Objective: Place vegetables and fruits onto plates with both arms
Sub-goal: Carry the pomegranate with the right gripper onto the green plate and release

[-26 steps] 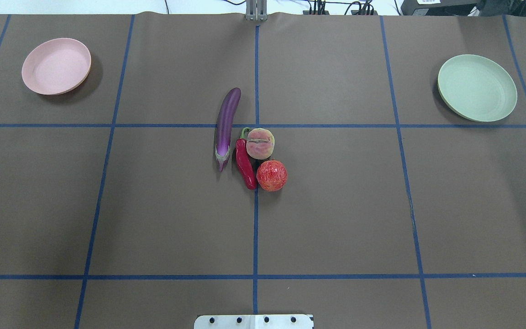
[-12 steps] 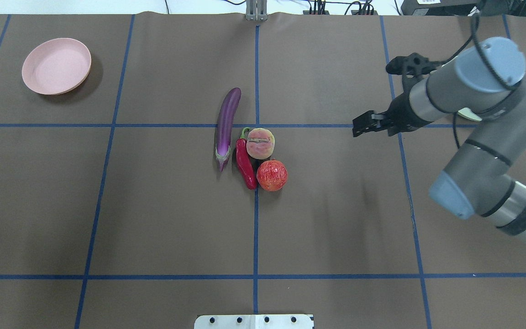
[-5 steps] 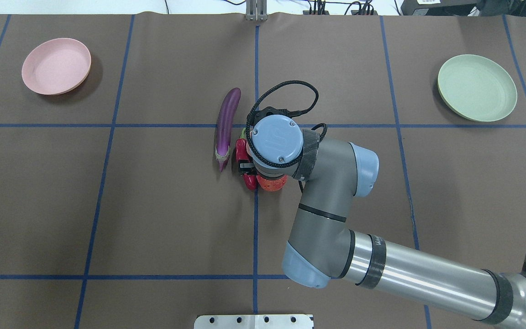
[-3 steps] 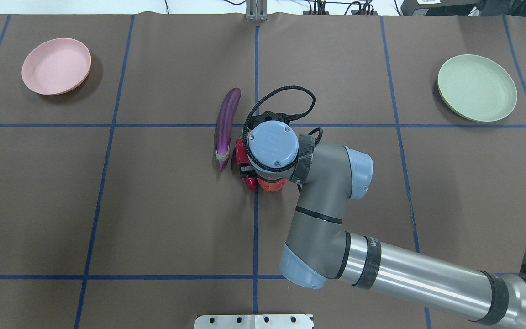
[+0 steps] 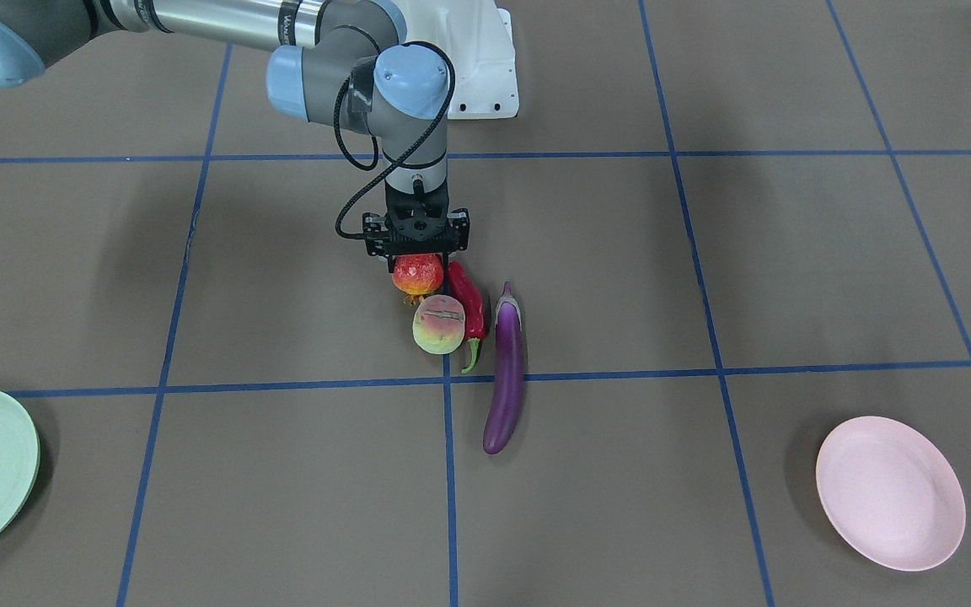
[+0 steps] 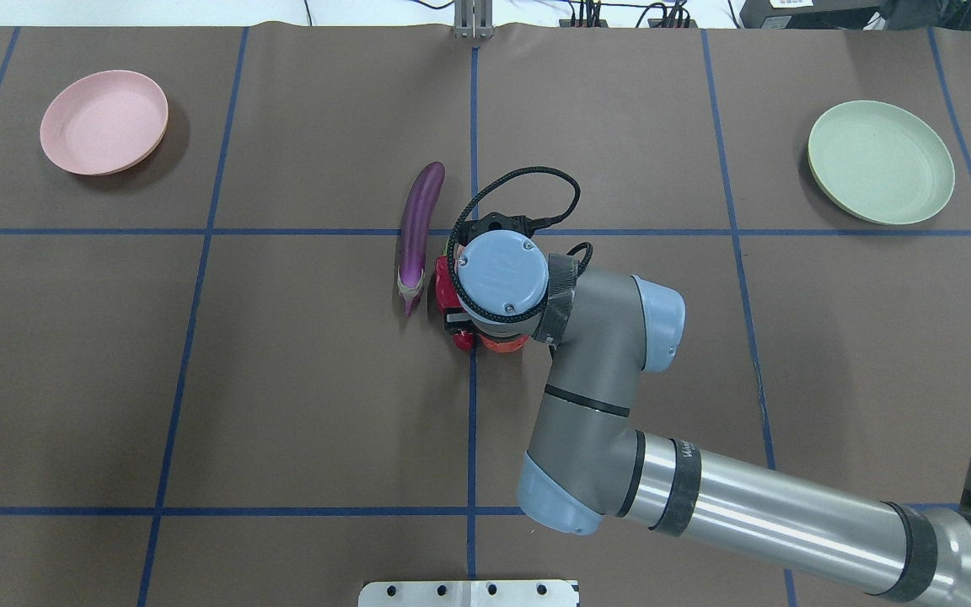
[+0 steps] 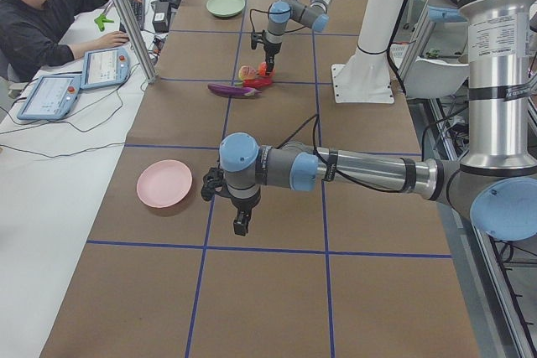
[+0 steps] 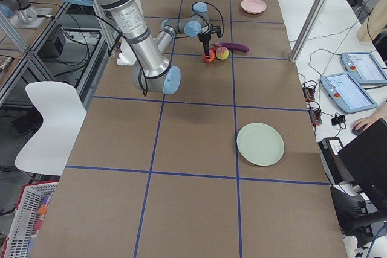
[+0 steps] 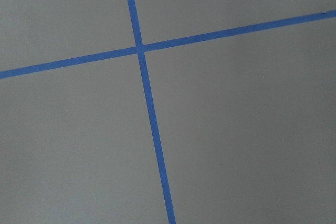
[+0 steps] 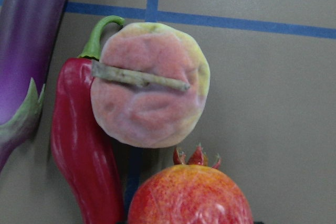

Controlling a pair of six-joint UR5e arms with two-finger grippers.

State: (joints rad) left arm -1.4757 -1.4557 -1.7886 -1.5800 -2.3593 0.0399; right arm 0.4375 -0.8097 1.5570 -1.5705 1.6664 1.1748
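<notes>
A red-orange pomegranate (image 5: 416, 275), a yellow-pink peach (image 5: 439, 327), a red chili pepper (image 5: 470, 308) and a long purple eggplant (image 5: 506, 371) lie packed together at the table's middle. My right gripper (image 5: 420, 268) points straight down over the pomegranate, open, with one finger on each side of it. In the right wrist view the pomegranate (image 10: 189, 195) fills the bottom edge below the peach (image 10: 149, 85). The pink plate (image 6: 104, 122) and the green plate (image 6: 880, 162) hold nothing. My left gripper (image 7: 240, 225) hangs well above the table beside the pink plate (image 7: 164, 183); I cannot tell its state.
The right arm's wrist (image 6: 502, 274) hides the peach from overhead. The white base block (image 5: 485, 67) sits at the robot's edge. Blue tape lines cross the brown table cover. A person sits at tablets (image 7: 84, 73) beyond the far side.
The right arm swung in from the right, came over the pile and lowered onto the pomegranate. In the last second it shifted slightly toward the robot.
</notes>
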